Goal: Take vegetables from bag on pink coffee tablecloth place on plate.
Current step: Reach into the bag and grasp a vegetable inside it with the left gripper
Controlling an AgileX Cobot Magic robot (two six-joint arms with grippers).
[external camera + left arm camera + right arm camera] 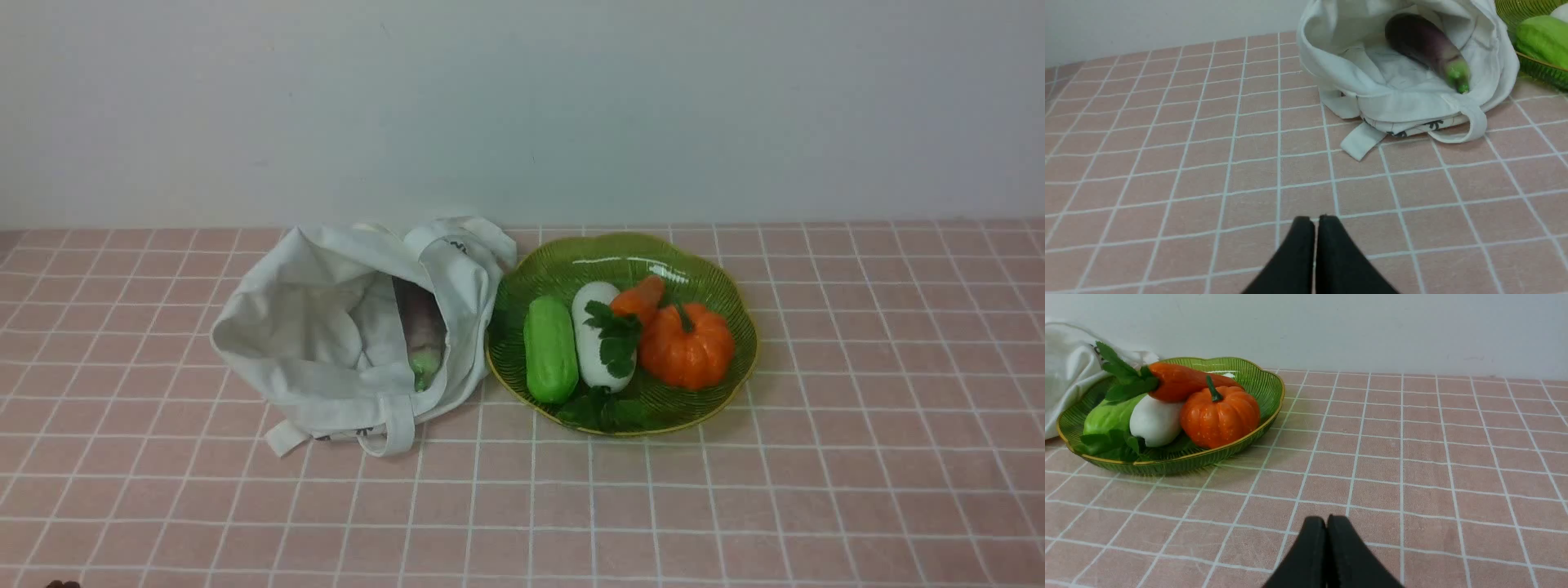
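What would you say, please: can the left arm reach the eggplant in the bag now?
Probably yes: the bag gapes open, the eggplant lies exposed inside, and only bare tablecloth separates it from the left gripper, whose shut jaws must open first.

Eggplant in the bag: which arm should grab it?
Left. The eggplant lies in the bag on the robot's left side, and the left fingers, shut, face its opening. The right fingers face bare tablecloth; the plate lies to their left, with the bag beyond it.

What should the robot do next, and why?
Probably open the left fingers, shut and empty, and reach into the bag: the eggplant lies inside it, not yet on the plate.
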